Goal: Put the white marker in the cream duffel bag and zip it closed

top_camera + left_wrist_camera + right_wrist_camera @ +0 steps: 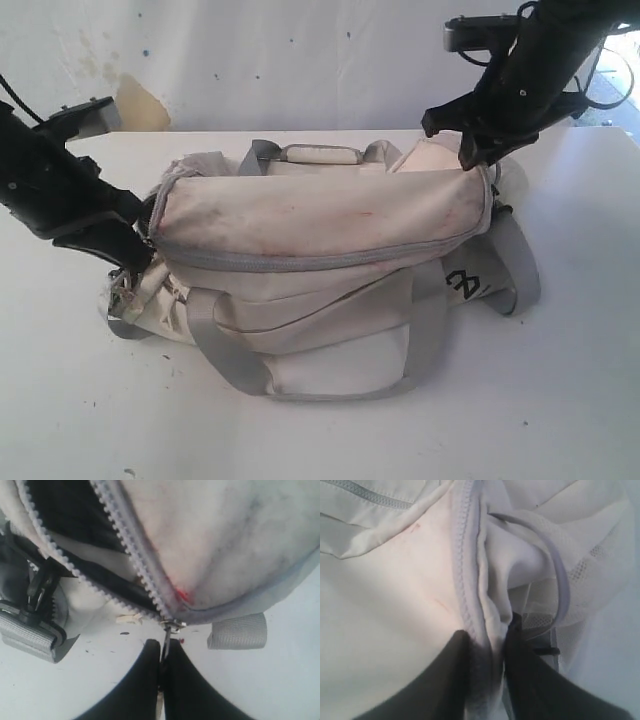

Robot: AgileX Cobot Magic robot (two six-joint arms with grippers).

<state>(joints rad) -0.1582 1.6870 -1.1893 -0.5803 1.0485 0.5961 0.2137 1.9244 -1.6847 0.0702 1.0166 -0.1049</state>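
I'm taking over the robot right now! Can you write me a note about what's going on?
Left pincer: shut on the small metal zipper pull at one end of the soft cream fabric duffel bag.
Right pincer: partly open around the bag's fabric edge at the other end.
Slim white marker: not in view; possibly inside already.
Left to do: the zipper teeth are apart, so pull the zip closed.

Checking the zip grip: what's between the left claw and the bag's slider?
Only the metal pull tab, pinched in the claw and joined to the slider; left wrist view shows it.
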